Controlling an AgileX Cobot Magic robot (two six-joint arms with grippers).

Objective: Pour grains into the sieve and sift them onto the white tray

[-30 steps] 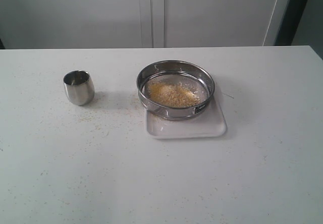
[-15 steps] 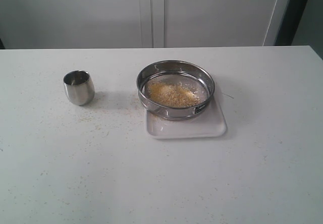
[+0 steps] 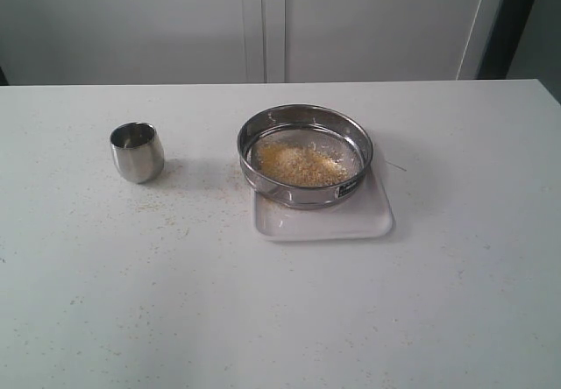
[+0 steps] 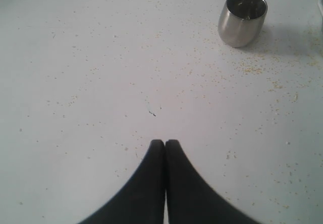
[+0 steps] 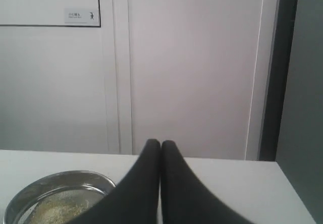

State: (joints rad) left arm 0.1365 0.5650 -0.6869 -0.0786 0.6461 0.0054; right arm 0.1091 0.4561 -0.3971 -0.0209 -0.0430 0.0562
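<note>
- You had the sieve (image 3: 298, 198) sitting on the white tray (image 3: 359, 222) near the table's (image 3: 263, 319) ctr; it sat toward the tray's far side, so the near strip & right edge of the tray showed bare.
- The grains (image 3: 298, 163) lay in 1 low heap on the mesh btm; golden-yellow ones sat more to the left, paler whitish ones to the right; bare mesh ringed the heap.
- A small dark label (image 3: 348, 187) was on the sieve's wall, front-right.
- The steel cup (image 3: 137, 152) stood upright, mouth up, left of the sieve & well apart from it; you couldn't tell if anything was inside.
- Stray grains (image 4: 252, 70) speckled the tabletop, thickest near the cup.
- Your left gripper (image 4: 165, 143) had its 2 fingers pressed together w/ nothing between them; it hung over bare table, well apart from the cup.
- Your right gripper (image 5: 160, 144) was likewise closed tight & empty; it pointed level toward the white wall panels (image 5: 192, 72); the sieve's rim showed just beside the fingers in that wrist view, not touching.
</note>
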